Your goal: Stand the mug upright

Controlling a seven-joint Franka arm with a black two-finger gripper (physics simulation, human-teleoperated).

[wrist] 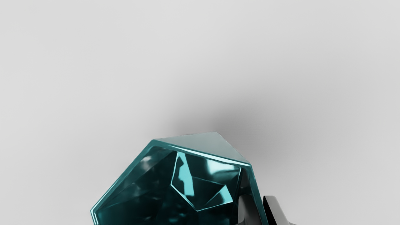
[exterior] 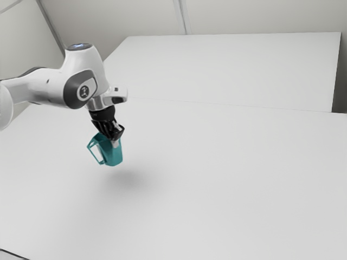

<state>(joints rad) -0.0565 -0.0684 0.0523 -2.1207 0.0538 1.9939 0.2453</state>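
From my station I have the black two-finger gripper (exterior: 115,142) clamped on the wall of the teal, glossy, faceted mug (exterior: 112,155). In the wrist view the wall runs between the jaws: one grey finger (wrist: 249,211) is inside the mug, against the inner face, and the other finger (wrist: 276,209) is outside, against the outer face. The two stand only a wall's thickness apart.

The mug hangs below the jaws, clear of the white tabletop (exterior: 227,173), and a soft shadow (exterior: 127,180) lies on the surface beneath it. Its mouth is up, toward my hand, and its base points down, away from the jaws, with the body leaning a little. The angular teal handle (exterior: 94,155) sticks out from the body toward the exterior view's left, to one side of the jaws and lower than them.

Looking past the fingers, I see the angled rim (wrist: 201,153) and down into the dark, shiny interior, where bright reflections break across the facets. Most of the mouth spreads off to the inner finger's side of the grip. The white arm (exterior: 49,86) reaches in from the exterior view's left, with the hand above the mug and the jaws directed downward.
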